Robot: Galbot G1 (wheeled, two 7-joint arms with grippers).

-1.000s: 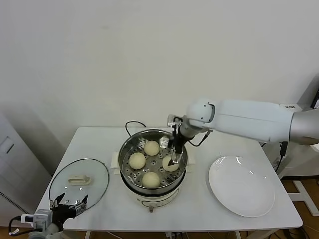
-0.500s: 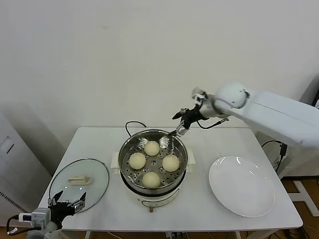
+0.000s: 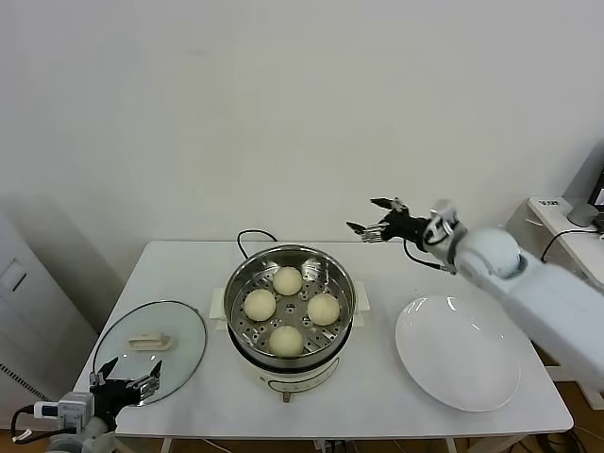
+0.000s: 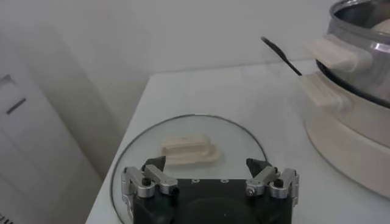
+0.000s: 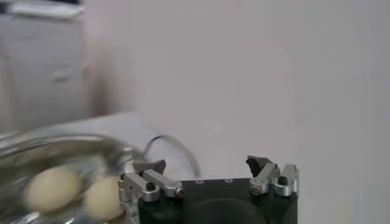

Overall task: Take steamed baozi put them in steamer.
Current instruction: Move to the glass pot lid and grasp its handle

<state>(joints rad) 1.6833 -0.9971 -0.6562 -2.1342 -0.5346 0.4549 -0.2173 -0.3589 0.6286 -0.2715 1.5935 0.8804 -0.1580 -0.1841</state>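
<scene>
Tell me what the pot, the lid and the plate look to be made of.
The pot looks like polished stainless steel: mirror-bright wall, perforated tray under the four buns. The lid looks like clear glass, since the table shows through it, with a cream handle, probably plastic. The plate is glossy white, likely ceramic or melamine; highlights show on its rim.

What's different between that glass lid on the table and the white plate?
The glass lid is see-through with a cream handle on top; the white plate is opaque and bare. The lid lies on the side of the steamer toward the robot's left, the plate on the opposite side. Both are round and lie flat on the table.
</scene>
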